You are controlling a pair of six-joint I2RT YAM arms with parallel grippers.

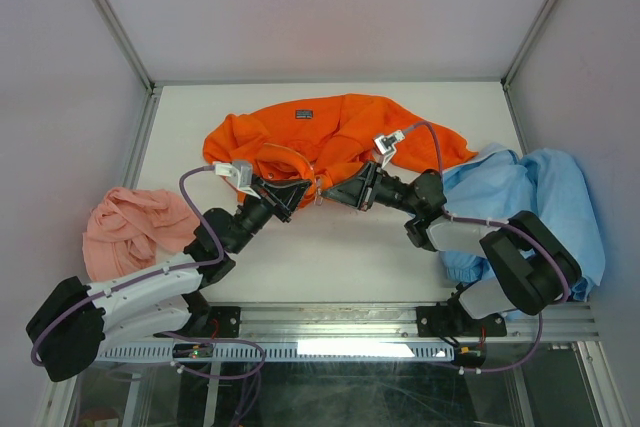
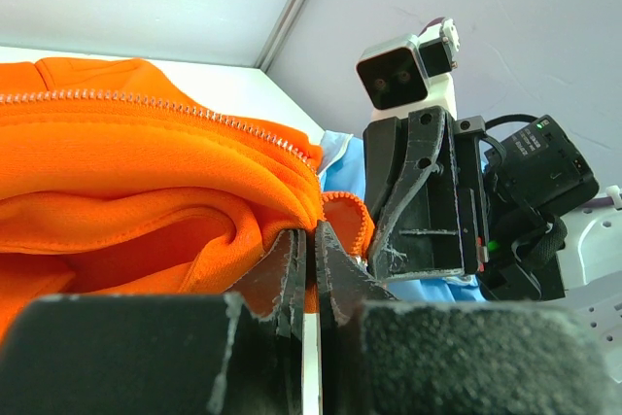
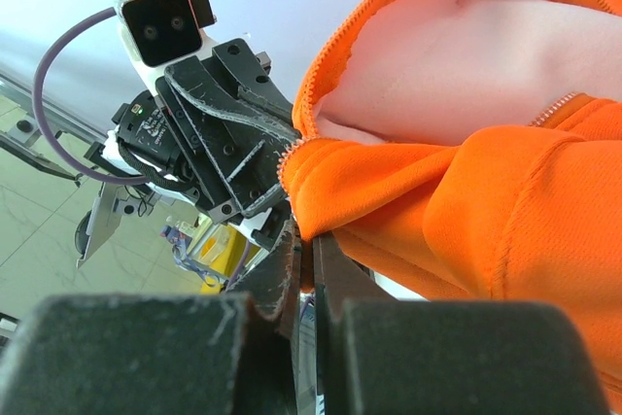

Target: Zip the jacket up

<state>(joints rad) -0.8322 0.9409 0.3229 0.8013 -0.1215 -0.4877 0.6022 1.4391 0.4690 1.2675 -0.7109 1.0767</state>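
Note:
The bright orange jacket (image 1: pixel 320 137) lies bunched at the back middle of the table, its dark collar label (image 1: pixel 304 114) facing up. My left gripper (image 1: pixel 302 196) is shut on the jacket's bottom front edge; in the left wrist view (image 2: pixel 311 240) orange fabric (image 2: pixel 146 201) is pinched between its jaws, with the zipper teeth (image 2: pixel 194 114) running along a fold above. My right gripper (image 1: pixel 336 194) faces it from the right and is shut on the other front edge (image 3: pixel 408 182), close to the left one. The slider is visible between the two grippers.
A light blue garment (image 1: pixel 545 202) is heaped at the right edge under the right arm. A salmon-pink cloth (image 1: pixel 135 227) lies at the left edge. White enclosure walls stand on three sides of the table (image 1: pixel 330 257).

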